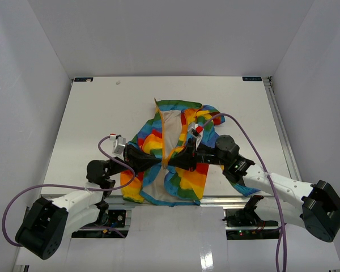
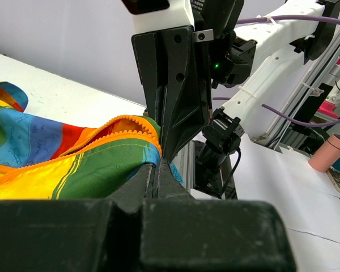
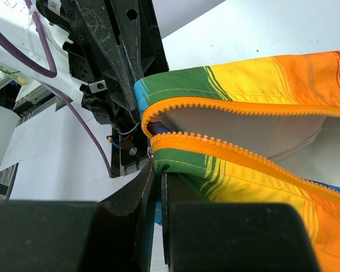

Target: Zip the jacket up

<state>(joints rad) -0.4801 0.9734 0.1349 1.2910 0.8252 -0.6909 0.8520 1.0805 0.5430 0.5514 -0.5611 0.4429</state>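
Note:
The rainbow-striped jacket (image 1: pixel 184 181) lies open on the white table, its cream lining facing up. My left gripper (image 1: pixel 160 159) and right gripper (image 1: pixel 178 159) meet at its lower front, either side of the orange zipper (image 1: pixel 165 148). In the left wrist view my left gripper (image 2: pixel 157 169) is shut on the jacket's hem (image 2: pixel 73 164), tip to tip with the right gripper's fingers (image 2: pixel 175 85). In the right wrist view my right gripper (image 3: pixel 158 170) is shut on the green hem corner just below the zipper teeth (image 3: pixel 243 156). The two zipper rows stand apart there. I can see a slider.
The near table edge with its metal rail (image 1: pixel 226 199) runs just below the jacket's hem. Purple cables (image 1: pixel 249 136) loop off both arms. White walls enclose the table on three sides. A pink cylinder (image 2: pixel 328 153) stands off the table.

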